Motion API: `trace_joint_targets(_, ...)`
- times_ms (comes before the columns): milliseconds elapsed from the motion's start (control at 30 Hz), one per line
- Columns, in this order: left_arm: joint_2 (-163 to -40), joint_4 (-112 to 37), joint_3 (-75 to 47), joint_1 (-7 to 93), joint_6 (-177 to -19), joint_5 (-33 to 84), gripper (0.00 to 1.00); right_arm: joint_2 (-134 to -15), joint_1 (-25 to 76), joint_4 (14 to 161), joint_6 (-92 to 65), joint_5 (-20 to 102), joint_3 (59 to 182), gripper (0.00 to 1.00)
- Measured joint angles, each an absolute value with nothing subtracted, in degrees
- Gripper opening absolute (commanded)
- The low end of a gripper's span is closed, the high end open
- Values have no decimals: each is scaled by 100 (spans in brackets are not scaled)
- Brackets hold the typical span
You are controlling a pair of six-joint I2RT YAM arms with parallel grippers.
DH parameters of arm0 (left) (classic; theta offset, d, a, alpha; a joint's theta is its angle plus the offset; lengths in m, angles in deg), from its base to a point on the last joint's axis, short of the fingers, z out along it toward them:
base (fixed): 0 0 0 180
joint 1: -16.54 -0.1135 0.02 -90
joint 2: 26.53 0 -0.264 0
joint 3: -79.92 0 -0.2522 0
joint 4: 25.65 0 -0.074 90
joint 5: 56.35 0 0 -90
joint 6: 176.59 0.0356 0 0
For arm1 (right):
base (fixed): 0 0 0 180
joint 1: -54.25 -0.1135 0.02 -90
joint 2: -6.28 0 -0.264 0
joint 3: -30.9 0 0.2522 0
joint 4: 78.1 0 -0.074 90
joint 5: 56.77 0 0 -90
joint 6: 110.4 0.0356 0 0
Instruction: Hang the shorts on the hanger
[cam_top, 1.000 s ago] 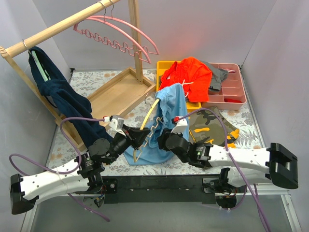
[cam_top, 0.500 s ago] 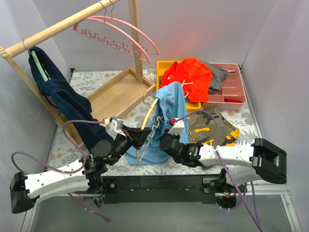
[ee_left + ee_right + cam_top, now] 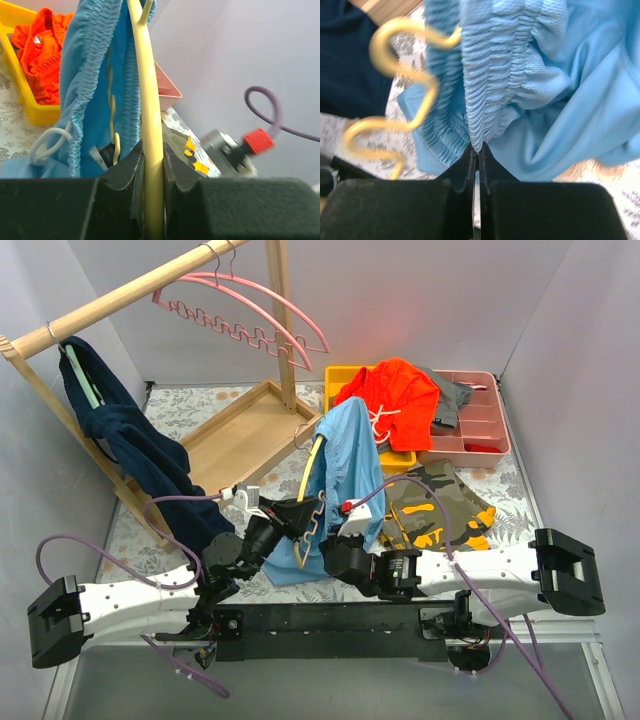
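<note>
The light blue shorts (image 3: pixel 345 465) hang draped over the pale-yellow hanger (image 3: pixel 312 475), held up above the table's middle. My left gripper (image 3: pixel 292 518) is shut on the hanger's arched arm (image 3: pixel 150 130), which runs up between its fingers. My right gripper (image 3: pixel 335 530) is shut on the shorts, pinching the ribbed waistband (image 3: pixel 487 100) at its lower edge. The hanger's wavy lower bar (image 3: pixel 395 95) shows left of the waistband in the right wrist view. The white drawstring (image 3: pixel 47 145) dangles beside the fabric.
Orange shorts (image 3: pixel 395 390) lie across a yellow bin (image 3: pixel 340 375) and a pink tray (image 3: pixel 480 425). Camouflage shorts (image 3: pixel 440 505) lie at right. A wooden rack (image 3: pixel 120 295) carries pink hangers (image 3: pixel 250 315) and a navy garment (image 3: pixel 140 450); its wooden base tray (image 3: pixel 250 425) sits behind.
The right gripper has closed on the waistband. Both arms have shifted slightly, and the hanger and shorts stand no higher.
</note>
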State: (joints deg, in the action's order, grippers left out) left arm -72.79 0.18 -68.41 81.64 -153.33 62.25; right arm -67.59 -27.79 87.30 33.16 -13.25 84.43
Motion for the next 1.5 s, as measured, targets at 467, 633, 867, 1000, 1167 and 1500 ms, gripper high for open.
trace_joint_targets(467, -8717, 1699, -6841, 8199, -14917, 6517, 0, -6676, -3684, 7248, 4024, -1681, 9084, 1)
trace_joint_targets(633, -8990, 1987, -6841, 8201, -14821, 6568, 0, -6846, -3905, 6752, 4129, -1867, 9488, 1)
trace_joint_targets(867, -9165, 2125, -6830, 8190, -14767, 6568, 0, -6984, -3999, 6413, 4140, -1978, 9737, 1)
trace_joint_targets(1000, -9193, 2105, -6827, 8188, -14688, 6524, 0, -6846, -4001, 6297, 4087, -2006, 9742, 1)
trace_joint_targets(1167, -9047, 1885, -6827, 8149, -14579, 6364, 0, -6427, -3883, 6231, 3635, -1858, 10078, 1)
trace_joint_targets(1500, -7825, -441, -6084, 8079, -14183, 5870, 0, -5699, -2873, 6203, 2549, -1069, 10614, 1)
